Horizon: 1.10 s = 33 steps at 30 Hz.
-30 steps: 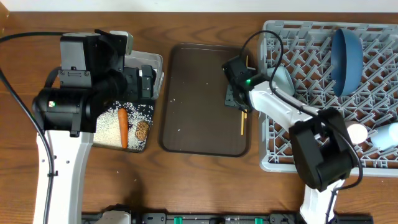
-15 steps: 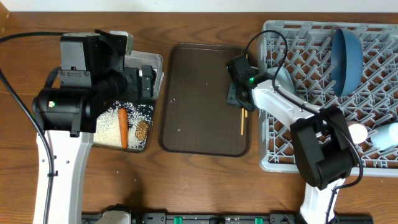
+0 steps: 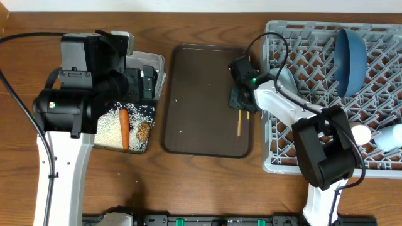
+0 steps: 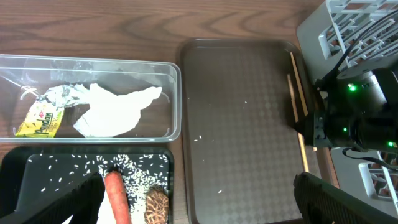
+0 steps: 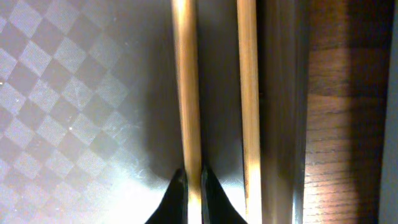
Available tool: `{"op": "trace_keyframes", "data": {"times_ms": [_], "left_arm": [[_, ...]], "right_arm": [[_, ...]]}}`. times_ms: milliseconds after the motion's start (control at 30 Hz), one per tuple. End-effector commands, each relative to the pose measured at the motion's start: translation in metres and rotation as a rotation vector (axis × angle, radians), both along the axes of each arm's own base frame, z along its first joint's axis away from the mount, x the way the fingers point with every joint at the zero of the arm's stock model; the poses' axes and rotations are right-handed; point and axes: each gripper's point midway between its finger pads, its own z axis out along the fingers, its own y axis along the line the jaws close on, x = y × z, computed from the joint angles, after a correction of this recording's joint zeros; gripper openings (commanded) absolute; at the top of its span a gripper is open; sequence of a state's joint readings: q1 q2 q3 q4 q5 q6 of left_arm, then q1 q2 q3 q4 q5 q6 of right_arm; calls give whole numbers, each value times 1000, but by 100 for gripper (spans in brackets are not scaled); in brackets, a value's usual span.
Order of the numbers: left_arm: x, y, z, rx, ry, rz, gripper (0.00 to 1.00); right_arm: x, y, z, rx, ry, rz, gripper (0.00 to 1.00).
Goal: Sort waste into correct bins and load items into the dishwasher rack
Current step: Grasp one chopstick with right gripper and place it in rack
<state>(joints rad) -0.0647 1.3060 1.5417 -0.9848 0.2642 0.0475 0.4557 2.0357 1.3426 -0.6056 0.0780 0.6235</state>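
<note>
Chopstick further left, in right hand

The counter is dark reddish-brown wood, its long grain running left to right, and it fills nearly the whole overhead view. Along its far edge runs a narrow pale strip; whether that is wall or floor cannot be told. A tan corner of something shows at the far left edge. The light is even and comes from above, laying soft shadows on the wood. Seen close in the right wrist view, a lighter band crosses the grain.
</note>
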Motion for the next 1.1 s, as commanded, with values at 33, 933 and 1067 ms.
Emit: {"op": "trace_keyframes", "data": {"times_ms": [33, 933, 1067], "left_arm": [[0, -3, 5, -18, -7, -5, 98], [0, -3, 5, -18, -7, -5, 98], [0, -3, 5, -18, -7, -5, 98]], "right_arm": [[-2, -6, -7, -14, 25, -2, 1], [5, -139, 207, -185, -403, 4, 1], [5, -187, 195, -228, -345, -54, 1]]}}
